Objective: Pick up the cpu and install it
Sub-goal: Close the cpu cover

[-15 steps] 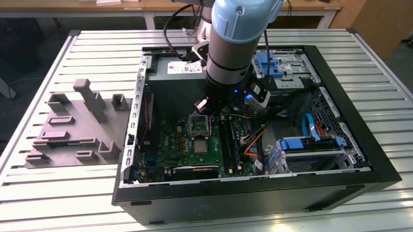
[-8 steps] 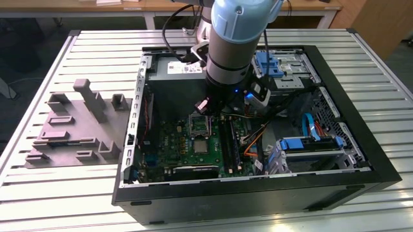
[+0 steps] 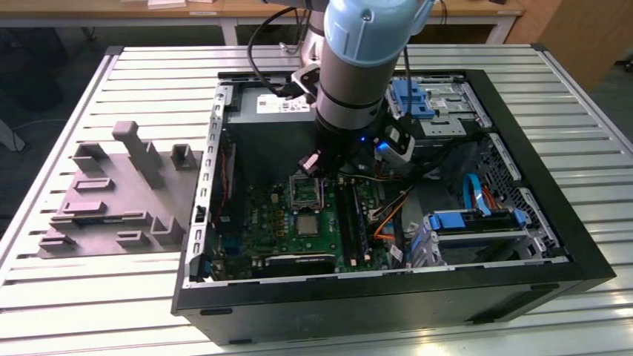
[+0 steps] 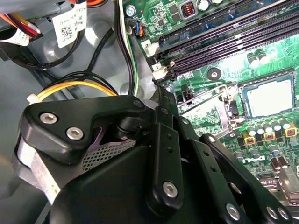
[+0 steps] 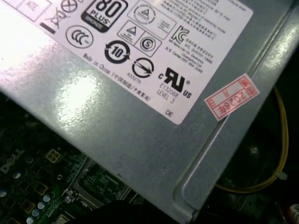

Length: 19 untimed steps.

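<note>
Slatted table [image 3: 89, 297], open PC case [image 3: 554, 245]. Gripper [image 3: 319, 169] hovering over socket [image 3: 307, 190]; cpu [image 4: 269, 95] sits in it. Fingers' state: shut. Probably post-place; needs socket frame closing.

Cpu [image 4: 269, 94] top looked pale matt metal; gripper [image 4: 161, 93] links matt black plastic with bright screws; grey box [image 5: 154, 140] brushed metal, glossy paper label.

The cpu [image 3: 310, 225] [image 4: 270, 95] is a small, thin square chip with a pale silvery top and a darker rim. It lies flat on the green motherboard [image 3: 296, 237] inside the open computer case [image 3: 554, 245]. In the exterior view it sits just below the silvery metal socket frame [image 3: 305, 191], near it.
</note>
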{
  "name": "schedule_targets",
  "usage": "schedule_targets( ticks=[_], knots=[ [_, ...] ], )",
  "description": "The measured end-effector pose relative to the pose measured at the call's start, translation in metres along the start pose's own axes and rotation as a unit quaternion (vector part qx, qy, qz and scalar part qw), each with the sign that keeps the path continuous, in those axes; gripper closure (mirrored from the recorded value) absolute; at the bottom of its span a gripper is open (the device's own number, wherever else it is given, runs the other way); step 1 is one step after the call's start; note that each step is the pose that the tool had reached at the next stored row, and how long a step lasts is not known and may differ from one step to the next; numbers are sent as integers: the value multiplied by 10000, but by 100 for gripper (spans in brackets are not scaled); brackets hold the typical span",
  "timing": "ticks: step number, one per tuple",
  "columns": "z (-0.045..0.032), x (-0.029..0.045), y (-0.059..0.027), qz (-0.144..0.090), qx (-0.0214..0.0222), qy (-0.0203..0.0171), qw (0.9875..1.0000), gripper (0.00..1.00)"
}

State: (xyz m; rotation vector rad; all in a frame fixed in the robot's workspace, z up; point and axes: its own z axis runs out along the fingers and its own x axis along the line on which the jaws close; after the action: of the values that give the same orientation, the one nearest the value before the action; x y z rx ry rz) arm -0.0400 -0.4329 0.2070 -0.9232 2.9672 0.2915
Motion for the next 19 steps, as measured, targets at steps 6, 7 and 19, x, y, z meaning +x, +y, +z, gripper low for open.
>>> schedule_targets(
  ticks=[6, 7, 19],
  knots=[
    [15, 1, -3, -16, 4, -6, 10000, 89],
    [19, 1, -3, -21, 5, -7, 10000, 89],
    [22, 2, -4, -152, 37, 37, 9999, 89]
  ],
)
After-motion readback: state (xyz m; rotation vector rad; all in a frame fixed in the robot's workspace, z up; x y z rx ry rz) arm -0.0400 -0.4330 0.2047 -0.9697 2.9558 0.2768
